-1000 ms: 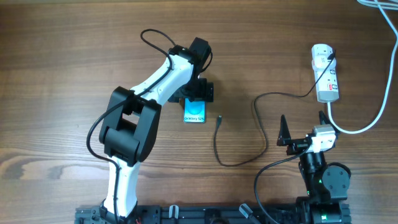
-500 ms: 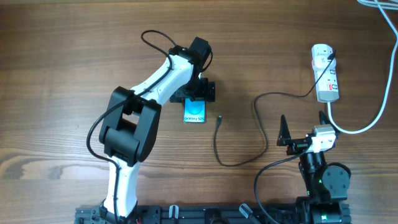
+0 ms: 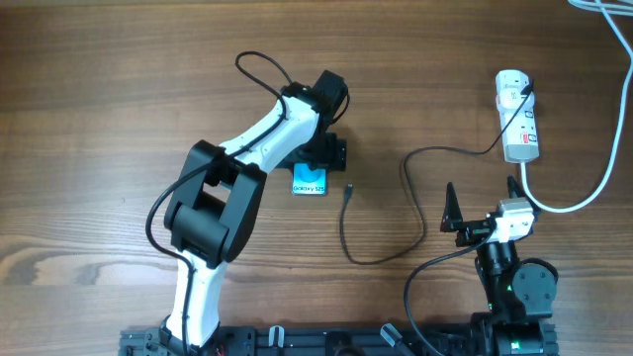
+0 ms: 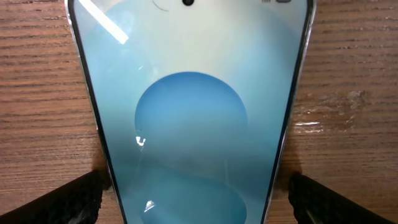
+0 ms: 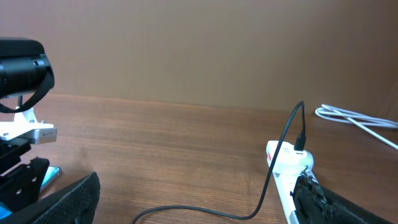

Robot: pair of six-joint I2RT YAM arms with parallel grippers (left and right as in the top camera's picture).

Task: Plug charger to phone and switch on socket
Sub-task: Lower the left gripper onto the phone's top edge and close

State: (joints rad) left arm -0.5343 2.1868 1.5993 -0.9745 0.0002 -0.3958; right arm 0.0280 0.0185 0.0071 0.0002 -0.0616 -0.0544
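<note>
The phone (image 3: 310,181), teal screen up with a "Galaxy S25" strip, lies flat on the wooden table. My left gripper (image 3: 322,156) is open over its far end. In the left wrist view the phone (image 4: 189,106) fills the frame, and a black finger (image 4: 62,199) stands on each side of it with bare wood between. The charger's thin black cable (image 3: 348,237) lies loose, its small tip (image 3: 349,190) just right of the phone. Its black plug (image 3: 527,92) sits in the white socket (image 3: 518,124). My right gripper (image 3: 482,190) is open and empty, near the socket (image 5: 287,160).
A thick white cable (image 3: 593,193) runs from the socket off the far right corner and shows in the right wrist view (image 5: 354,117). The black cable (image 5: 273,180) loops across the table between the two arms. The left arm (image 5: 18,74) stands at the left of the right wrist view.
My left arm has shifted slightly to the right over the phone's far end. The phone, cable, socket and right arm have not moved.
</note>
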